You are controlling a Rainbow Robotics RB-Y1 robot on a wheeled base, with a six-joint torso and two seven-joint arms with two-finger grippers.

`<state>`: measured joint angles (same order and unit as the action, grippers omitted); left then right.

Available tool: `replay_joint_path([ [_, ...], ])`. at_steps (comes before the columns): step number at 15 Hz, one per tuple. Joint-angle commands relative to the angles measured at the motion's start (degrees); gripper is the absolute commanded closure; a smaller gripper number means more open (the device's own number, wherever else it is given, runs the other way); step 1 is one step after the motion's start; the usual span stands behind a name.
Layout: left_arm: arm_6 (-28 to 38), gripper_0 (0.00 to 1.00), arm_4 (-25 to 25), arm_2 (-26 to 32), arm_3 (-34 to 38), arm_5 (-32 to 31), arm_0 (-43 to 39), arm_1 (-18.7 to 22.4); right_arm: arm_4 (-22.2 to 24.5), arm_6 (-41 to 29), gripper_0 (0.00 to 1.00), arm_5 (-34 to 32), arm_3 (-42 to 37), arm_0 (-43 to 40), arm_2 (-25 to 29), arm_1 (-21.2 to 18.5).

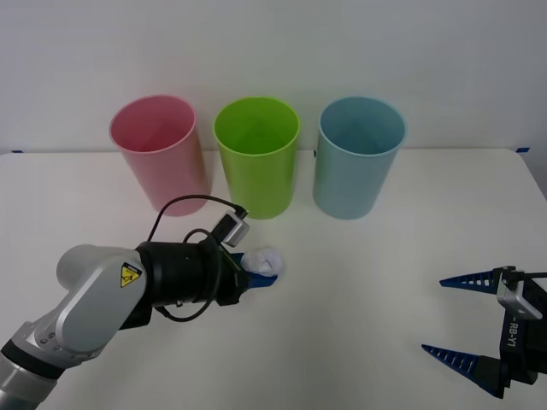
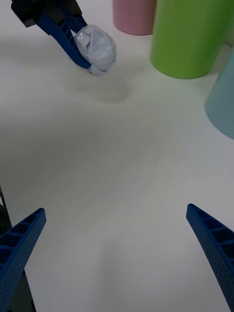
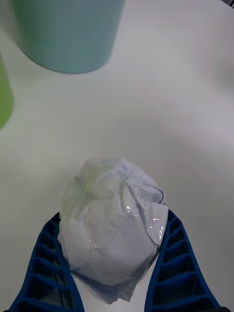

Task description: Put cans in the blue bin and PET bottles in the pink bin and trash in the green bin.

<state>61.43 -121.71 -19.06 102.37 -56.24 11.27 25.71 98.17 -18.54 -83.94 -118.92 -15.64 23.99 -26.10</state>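
Three bins stand on the table: one pink bin (image 1: 156,149), one green bin (image 1: 256,154) and one blue bin (image 1: 359,155). There is one wad of trash (image 1: 265,260), between the fingers (image 3: 175,263) of one gripper. Two grippers show in all.

The lower part of the trash (image 3: 113,222) sits in plain view between the left gripper (image 3: 114,273)'s blue fingers (image 3: 178,273), whose bases run off the picture's edge. Beyond that gripper, the blue bin (image 3: 68,34) and green bin (image 3: 4,92) are cropped, rims unseen. The right gripper (image 2: 117,253) shows only its fingertips; past it, the pink bin (image 2: 132,17) is cut off.
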Motion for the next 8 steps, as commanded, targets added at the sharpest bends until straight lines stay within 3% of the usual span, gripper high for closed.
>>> replay_joint_path([
  [1, -6.23, 1.0, 7.1, 4.03, 0.64, -0.01, -2.13, 0.22, 0.0, 0.0, 0.0, 0.0, 0.0, 0.0, 0.0, 0.0],
  [3, -13.35, 1.0, 15.45, 6.93, 0.99, 0.6, -3.1, 0.66, 0.0, 0.0, 0.0, 0.0, 0.0, 0.0, 0.0, 0.0],
  [8, -26.27, 1.0, 30.75, 11.24, 1.43, 4.47, -3.8, 0.66, 0.0, 0.0, 0.0, 0.0, 0.0, 0.0, 0.0, 0.0],
])
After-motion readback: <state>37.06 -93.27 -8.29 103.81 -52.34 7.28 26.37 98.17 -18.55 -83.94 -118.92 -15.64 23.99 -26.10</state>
